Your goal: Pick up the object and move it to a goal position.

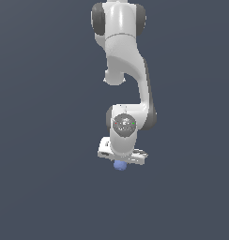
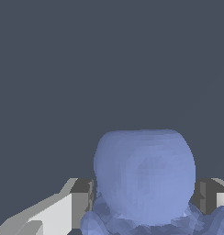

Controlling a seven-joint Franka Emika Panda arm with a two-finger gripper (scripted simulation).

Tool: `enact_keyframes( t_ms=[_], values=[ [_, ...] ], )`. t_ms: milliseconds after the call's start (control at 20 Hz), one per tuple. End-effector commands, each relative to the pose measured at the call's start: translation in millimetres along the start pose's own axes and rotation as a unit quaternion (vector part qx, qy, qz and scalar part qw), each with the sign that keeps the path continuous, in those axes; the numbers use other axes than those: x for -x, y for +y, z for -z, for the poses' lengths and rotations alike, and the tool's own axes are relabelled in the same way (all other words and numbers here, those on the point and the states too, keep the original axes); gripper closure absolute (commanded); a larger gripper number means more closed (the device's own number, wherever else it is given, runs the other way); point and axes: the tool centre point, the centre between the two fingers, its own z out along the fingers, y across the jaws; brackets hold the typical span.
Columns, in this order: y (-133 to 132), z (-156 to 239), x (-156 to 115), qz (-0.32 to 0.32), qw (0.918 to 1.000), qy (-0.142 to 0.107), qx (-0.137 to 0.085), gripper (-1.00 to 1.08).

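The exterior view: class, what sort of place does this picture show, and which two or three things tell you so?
Most likely a bare simulated test scene, not a real room. The signs: a flat, featureless slate-grey ground, a smooth white rendered arm, and one blocky periwinkle-blue lump under its claw.

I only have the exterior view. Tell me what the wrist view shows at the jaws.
Observer: The blue object fills the space between the two fingers, one on each side.
Operator: Say whether they touch it.
Observer: The wrist view shows them hard against its sides, with no gap visible.
Operator: Report its shape; here it's just a dot under the gripper.
Observer: It has a smooth rounded dome with a lumpy, flared base near the jaws.
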Motion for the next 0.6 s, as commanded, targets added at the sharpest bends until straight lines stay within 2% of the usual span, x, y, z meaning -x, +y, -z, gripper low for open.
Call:
enact_keyframes(
  t_ms=[0,300,550],
  values=[
    [-3.3,3.1,3.4,0.0,1.0,0.0,0.0,1.08],
    [-17.3,16.6,20.5,0.0,1.0,0.0,0.0,1.08],
    [-38.0,36.7,45.5,0.0,1.0,0.0,0.0,1.08]
  ],
)
